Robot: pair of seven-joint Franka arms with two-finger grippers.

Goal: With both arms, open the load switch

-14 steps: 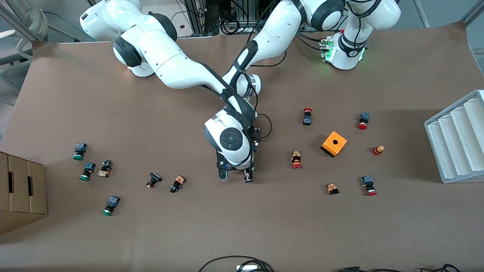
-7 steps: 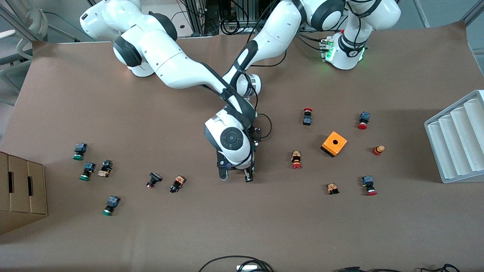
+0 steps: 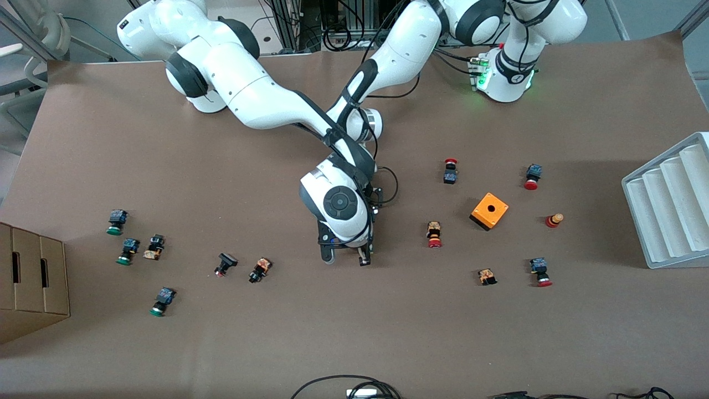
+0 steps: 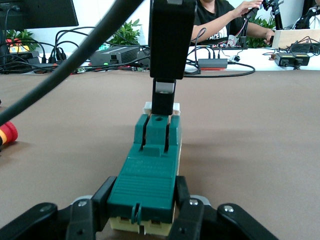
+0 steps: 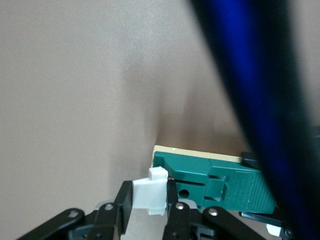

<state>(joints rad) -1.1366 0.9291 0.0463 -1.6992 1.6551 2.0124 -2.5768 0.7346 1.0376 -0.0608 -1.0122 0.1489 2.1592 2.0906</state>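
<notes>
- The load switch [image 4: 147, 172] lies flat on the brown table [image 3: 354, 332], in the middle of it, under the two wrists where the arms cross. In the front view the arms hide it.
- Risk, as I judge it: the white tab [image 5: 149, 196] is small and is caught only by the fingertips. If the pull goes crooked, the tab could slip out of the pinch or snap instead of coming free.
- Second risk: if the hold on the green body is weaker than the tab's catch, the whole block could slide or tip off the table with the pull, and nothing opens.
- Third risk: the two wrists sit very close over the same small part, so a wide move by either could knock the other.
- The left gripper [image 4: 142, 215] is low on the table and clamped narrow across the end of the green body.
- The right gripper [image 5: 145, 205] stands over the other end, pointing down, its fingers [image 5: 172, 192] drawn in to a narrow gap with the white tab between them.
</notes>
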